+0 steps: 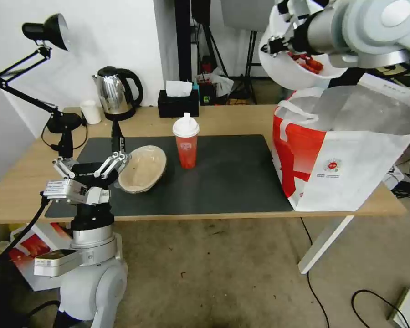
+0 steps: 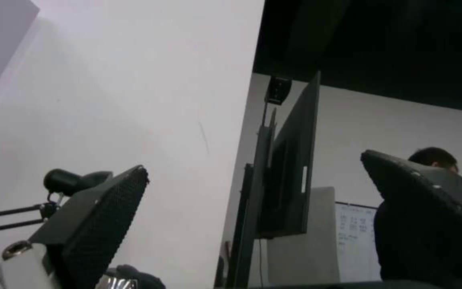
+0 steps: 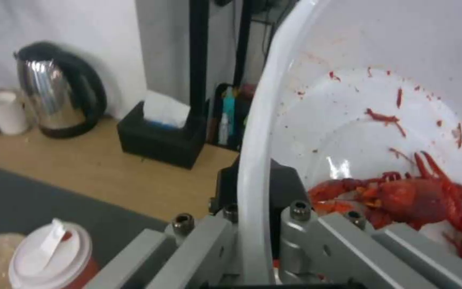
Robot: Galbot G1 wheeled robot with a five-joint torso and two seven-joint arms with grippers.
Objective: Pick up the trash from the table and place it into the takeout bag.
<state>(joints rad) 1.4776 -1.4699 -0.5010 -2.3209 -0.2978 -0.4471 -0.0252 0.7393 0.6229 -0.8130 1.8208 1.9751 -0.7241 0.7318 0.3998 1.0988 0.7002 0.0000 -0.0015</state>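
While the right gripper (image 1: 278, 43) is clamped on the rim of the white round plastic bowl (image 1: 289, 68) with red crayfish (image 3: 402, 198) in it, that bowl hangs tilted in the air at about one o'clock in the head view, just above the open top of the large boxy white-and-red takeout bag (image 1: 341, 159) with its silver foil lining. In the right wrist view the bowl's rim (image 3: 255, 160) runs between the grey fingers (image 3: 317, 235) (one inside, one outside). The bag stands on the long light-wood table (image 1: 241, 119) at three o'clock, its near side past the edge of the black rectangular mat (image 1: 232, 173). The red cup with a white spouted lid (image 1: 186, 141) stands upright at the mat's centre, and the shallow tan pulp bowl (image 1: 143, 168) lies tilted at nine o'clock from it. The left gripper (image 1: 92, 165) hovers high above the table at eight o'clock, just beside the pulp bowl, fingers (image 2: 102, 224) spread apart and holding nothing.
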